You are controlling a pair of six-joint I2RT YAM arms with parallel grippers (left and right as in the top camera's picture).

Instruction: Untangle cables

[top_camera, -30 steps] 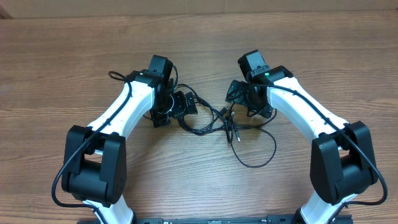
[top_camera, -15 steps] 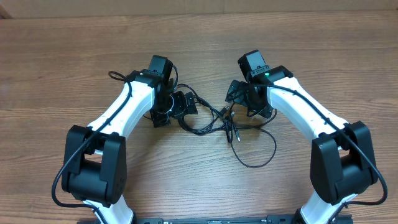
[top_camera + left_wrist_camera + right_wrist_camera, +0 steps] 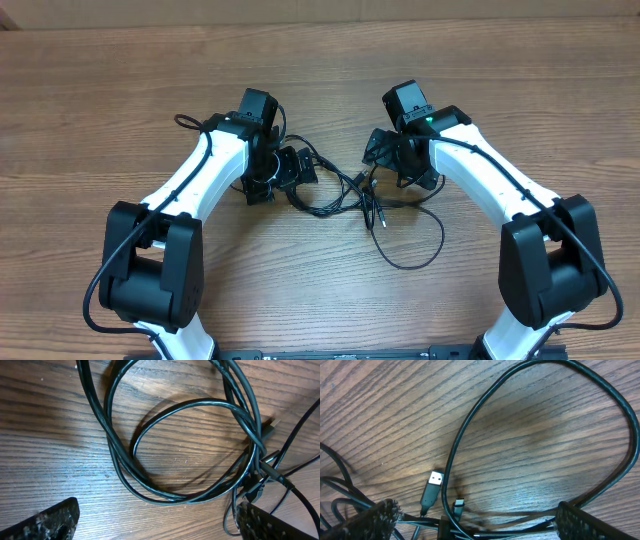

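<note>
Cables (image 3: 352,186) lie tangled on the desk (image 3: 320,80) between two wide-open, empty hands, running 10-to-4 o'clock from under the left hand (image 3: 300,168) toward the knot, seemingly nearer the right hand (image 3: 378,152), at its 7 o'clock.

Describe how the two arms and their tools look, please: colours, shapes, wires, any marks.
The left arm and right arm have white curved shells between bulky black joints. A thin black wire runs along each and loops out near the base. The left tool and right tool are black, with rough, speckled fingers. A small green light glows near the right wrist.
</note>
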